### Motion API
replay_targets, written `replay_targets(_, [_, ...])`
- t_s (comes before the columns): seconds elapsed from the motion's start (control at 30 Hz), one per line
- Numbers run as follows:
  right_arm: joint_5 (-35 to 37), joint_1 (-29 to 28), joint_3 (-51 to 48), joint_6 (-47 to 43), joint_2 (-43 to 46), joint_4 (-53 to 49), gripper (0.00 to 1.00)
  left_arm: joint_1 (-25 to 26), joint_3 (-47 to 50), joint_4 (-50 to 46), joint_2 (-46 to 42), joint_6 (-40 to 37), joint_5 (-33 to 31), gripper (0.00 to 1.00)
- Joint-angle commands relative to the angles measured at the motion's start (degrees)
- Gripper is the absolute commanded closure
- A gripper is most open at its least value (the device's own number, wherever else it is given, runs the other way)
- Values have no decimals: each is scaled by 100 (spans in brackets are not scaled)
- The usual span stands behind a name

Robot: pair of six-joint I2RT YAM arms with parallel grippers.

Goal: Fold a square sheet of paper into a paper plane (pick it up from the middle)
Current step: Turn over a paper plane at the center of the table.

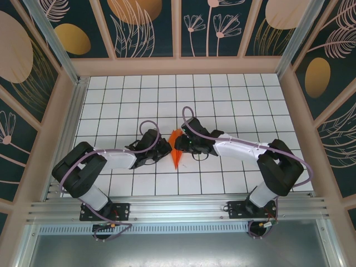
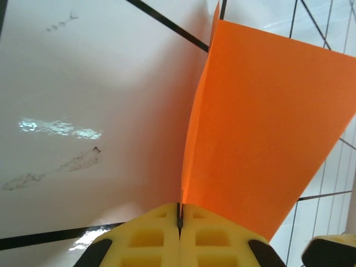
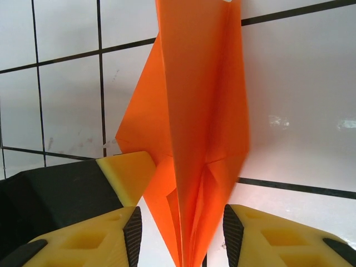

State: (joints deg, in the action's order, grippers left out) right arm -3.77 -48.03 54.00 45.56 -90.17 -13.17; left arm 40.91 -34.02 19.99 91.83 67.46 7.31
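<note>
Orange paper plane (image 3: 194,111) sits clamped between the jaws of the left gripper (image 2: 179,218); right gripper (image 3: 179,225) straddles it, jaws partly apart.

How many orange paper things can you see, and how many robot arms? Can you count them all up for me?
orange folded paper: 1
robot arms: 2, the left arm and the right arm
Total: 3
</note>
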Motion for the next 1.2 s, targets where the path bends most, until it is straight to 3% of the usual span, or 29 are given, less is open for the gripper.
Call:
replay_targets(0.0, [249, -67, 181, 14, 11, -207, 54, -30, 138, 365, -104, 196, 84, 100])
replay_targets(0.47, [17, -214, 354, -60, -440, -169, 67, -26, 423, 859, 45, 433, 201, 100])
replay_targets(1.17, [47, -431, 322, -57, -835, 0, 54, -26, 928, 1432, 87, 713, 216, 100])
